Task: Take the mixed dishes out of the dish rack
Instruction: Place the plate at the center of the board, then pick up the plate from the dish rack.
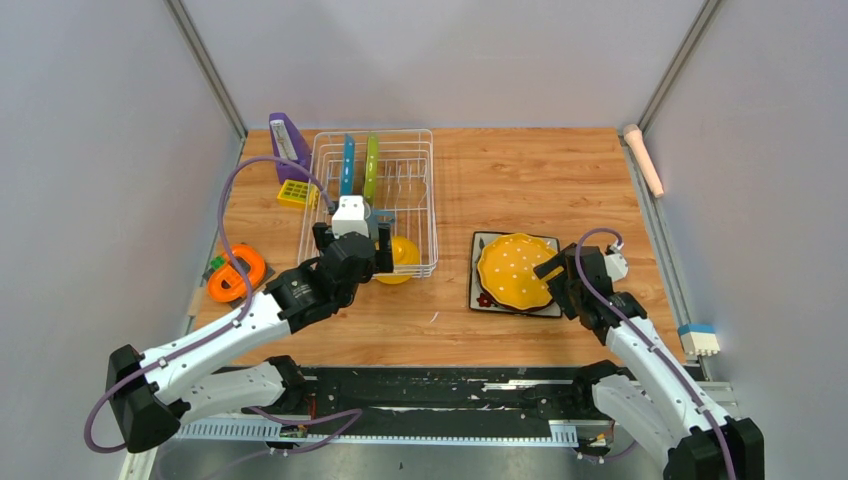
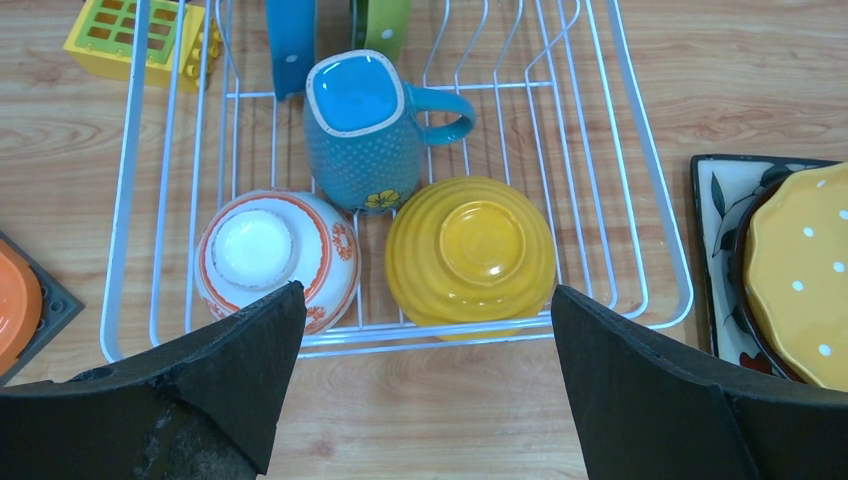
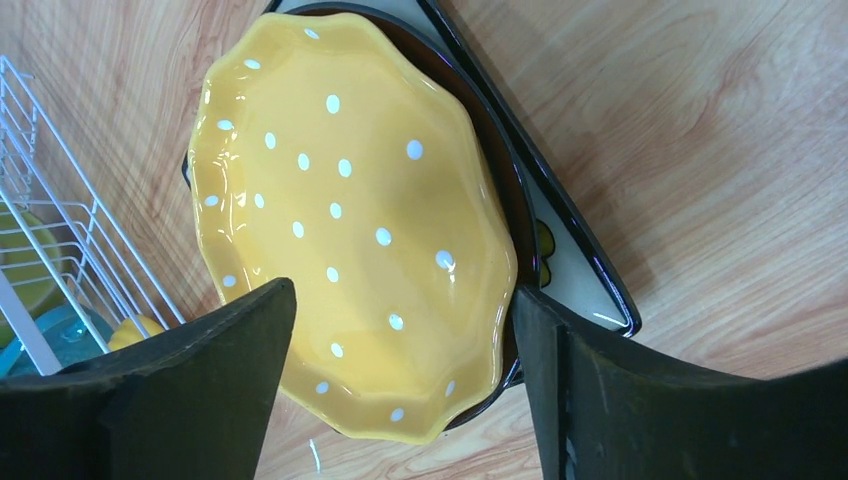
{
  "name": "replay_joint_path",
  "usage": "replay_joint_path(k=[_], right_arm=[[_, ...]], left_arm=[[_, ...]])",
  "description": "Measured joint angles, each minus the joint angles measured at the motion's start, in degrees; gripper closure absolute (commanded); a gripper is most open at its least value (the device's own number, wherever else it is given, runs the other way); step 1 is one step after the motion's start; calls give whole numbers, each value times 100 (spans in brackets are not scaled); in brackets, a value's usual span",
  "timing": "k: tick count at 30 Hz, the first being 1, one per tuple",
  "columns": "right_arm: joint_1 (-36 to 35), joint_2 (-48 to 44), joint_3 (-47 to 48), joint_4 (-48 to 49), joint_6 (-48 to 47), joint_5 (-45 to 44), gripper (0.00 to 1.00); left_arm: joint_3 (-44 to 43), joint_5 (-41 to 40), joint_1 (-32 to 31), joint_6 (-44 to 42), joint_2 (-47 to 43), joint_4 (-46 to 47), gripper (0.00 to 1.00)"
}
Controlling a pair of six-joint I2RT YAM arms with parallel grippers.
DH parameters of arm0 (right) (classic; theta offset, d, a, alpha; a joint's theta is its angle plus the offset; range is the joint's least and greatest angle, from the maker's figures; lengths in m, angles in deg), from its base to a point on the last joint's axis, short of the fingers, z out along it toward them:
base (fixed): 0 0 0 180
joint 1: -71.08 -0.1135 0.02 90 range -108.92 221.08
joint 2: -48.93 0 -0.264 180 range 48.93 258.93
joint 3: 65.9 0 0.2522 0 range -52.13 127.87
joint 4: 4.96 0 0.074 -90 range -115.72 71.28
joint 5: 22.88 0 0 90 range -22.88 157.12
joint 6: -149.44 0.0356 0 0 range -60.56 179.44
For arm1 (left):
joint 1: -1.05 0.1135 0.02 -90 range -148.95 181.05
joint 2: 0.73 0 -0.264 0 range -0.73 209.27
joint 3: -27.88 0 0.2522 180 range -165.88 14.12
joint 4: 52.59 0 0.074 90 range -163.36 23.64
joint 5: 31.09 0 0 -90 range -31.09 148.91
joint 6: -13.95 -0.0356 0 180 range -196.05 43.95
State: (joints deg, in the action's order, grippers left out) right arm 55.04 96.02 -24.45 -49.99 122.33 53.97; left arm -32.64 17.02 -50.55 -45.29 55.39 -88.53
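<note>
Only the left wrist view shows the red-and-white bowl (image 2: pixel 275 255) in the dish rack (image 2: pixel 651 150); left end effector (image 2: pixel 425 292) and right end effector (image 3: pixel 402 288) stand apart.

The left arm (image 1: pixel 215 337) and right arm (image 1: pixel 650 362) have white shells and black joints (purple cables (image 1: pixel 270 158) trail along them).

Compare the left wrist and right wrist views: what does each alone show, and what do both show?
Left wrist only: the red-and-white bowl, the yellow grid block, the left fingers. Right wrist only: most of the yellow dotted plate, the right fingers. Both: the dish rack, the yellow dotted plate, the square plate under it.
</note>
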Motion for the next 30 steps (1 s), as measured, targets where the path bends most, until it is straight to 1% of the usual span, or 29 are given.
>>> replay_joint_path(k=[2,4,5,14,20,25,30], right_arm=[[0,-39,0,31,-72,-7,10],[0,-66,11,35,-203,-26,1],[0,-68,15,22,-332,-33,0],[0,278,356,-116,-1049,-31,0],[7,527,538,-151,-1307,-175,0],[11,448,542,-168,-1403,-236,0],[11,55,474,-15,-1600,-92,0]], left_arm=[[0,0,0,2,-11,-11,0],[0,0,0,2,-11,-24,0],[0,0,0,2,-11,-31,0],[-2,55,0,2,-7,-44,0],[-103,155,0,0,83,-133,0],[-332,271,98,-83,219,-107,0],[-699,463,439,-205,566,-11,0]])
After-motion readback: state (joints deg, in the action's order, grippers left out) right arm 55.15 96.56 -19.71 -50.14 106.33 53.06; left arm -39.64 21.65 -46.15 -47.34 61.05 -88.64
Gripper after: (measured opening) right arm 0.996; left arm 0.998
